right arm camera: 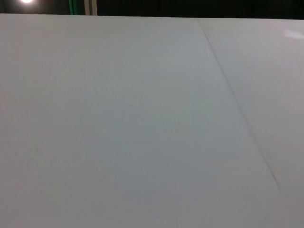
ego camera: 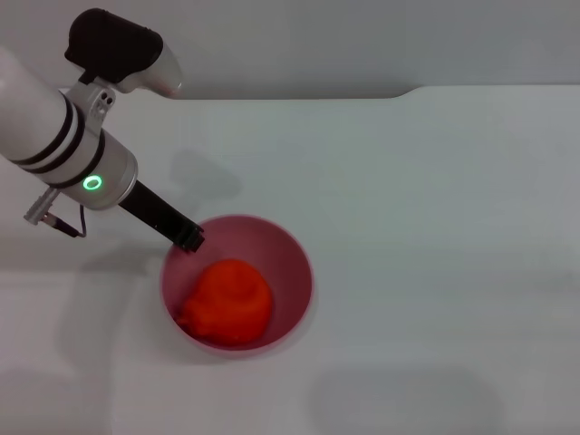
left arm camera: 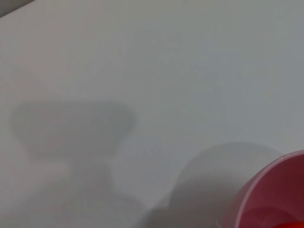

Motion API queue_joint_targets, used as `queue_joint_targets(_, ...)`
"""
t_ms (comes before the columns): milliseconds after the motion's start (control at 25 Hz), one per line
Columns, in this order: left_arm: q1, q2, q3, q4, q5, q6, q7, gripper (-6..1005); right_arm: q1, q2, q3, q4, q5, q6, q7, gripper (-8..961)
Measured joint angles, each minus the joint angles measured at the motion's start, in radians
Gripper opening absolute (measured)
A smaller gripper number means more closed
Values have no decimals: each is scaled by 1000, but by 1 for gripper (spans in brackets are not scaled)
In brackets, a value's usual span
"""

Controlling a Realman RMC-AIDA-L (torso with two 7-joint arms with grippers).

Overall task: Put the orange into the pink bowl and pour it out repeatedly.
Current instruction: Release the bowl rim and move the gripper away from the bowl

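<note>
I see the orange (ego camera: pixel 227 299) already in the bowl (ego camera: pixel 294 249), left gripper (ego camera: pixel 190 239) at its rim, grip state unclear, pour still pending.

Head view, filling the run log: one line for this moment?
orange: inside pink bowl | bowl: upright on white table | left tool: at bowl rim | right arm: unseen
</note>
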Motion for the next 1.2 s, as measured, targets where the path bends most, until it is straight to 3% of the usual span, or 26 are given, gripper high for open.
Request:
queue_joint_targets(560,8,0,1,-23,-2,-18,4,56,0,0,1,0,0,-6,9,668)
queue_joint_targets(1200,8,1,-35,14,-12,-23,9,507,8,0,1,15,0,2,11,669)
